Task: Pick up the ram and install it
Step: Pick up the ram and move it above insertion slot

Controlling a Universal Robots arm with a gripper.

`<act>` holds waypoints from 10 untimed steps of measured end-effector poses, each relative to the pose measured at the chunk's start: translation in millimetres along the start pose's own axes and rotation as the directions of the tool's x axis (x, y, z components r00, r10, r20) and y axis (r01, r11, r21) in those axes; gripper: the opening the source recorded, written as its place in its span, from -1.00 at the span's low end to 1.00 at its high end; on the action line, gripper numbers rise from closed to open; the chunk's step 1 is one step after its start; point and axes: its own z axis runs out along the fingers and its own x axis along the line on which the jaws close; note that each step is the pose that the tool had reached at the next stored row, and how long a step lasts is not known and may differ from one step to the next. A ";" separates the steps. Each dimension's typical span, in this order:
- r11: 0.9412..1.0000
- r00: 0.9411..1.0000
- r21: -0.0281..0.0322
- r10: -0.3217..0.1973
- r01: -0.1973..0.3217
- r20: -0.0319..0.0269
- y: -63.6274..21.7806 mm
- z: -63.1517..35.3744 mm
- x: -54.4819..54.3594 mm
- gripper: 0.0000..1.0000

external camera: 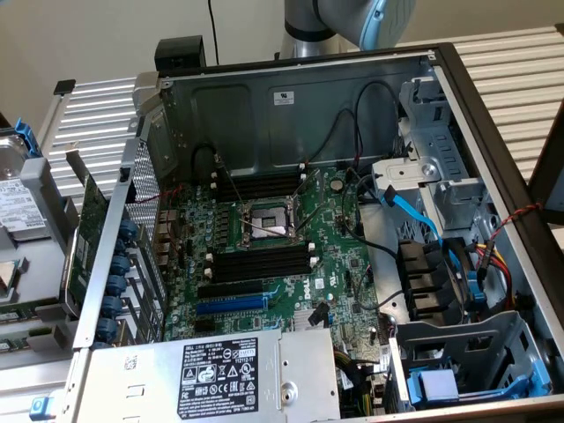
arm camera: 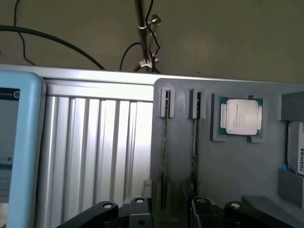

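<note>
Exterior view: open tower case [external camera: 264, 115] on its side, sheet-steel walls. Green motherboard [external camera: 326, 264] has two banks of long black ram slots [external camera: 264, 261] with white end clips. All slots look empty, so by my read nothing is installed yet. A bare metal CPU socket [external camera: 264, 220] sits between the banks, and a grey labelled power supply [external camera: 220, 374] is at the near edge. The robot arm [external camera: 352, 18] is beyond the case's far wall. Wrist view: gripper [arm camera: 167, 214], black jointed linkage, is close over a matte grey tray [arm camera: 228, 175] on a ribbed aluminium table [arm camera: 95, 142]. The ram [arm camera: 165, 142] stands on edge in a tray groove, a thin dark strip nearest the gripper. A second stick [arm camera: 194, 137] is in the groove just beside it. Gripper open or closed: cannot tell. The pick looks not yet made. A shiny square CPU [arm camera: 240, 118] sits in its own pocket nearby.
</note>
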 end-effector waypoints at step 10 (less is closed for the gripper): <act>1.000 1.000 0.000 0.002 -0.002 0.000 -0.3 18.1 0.7 -0.27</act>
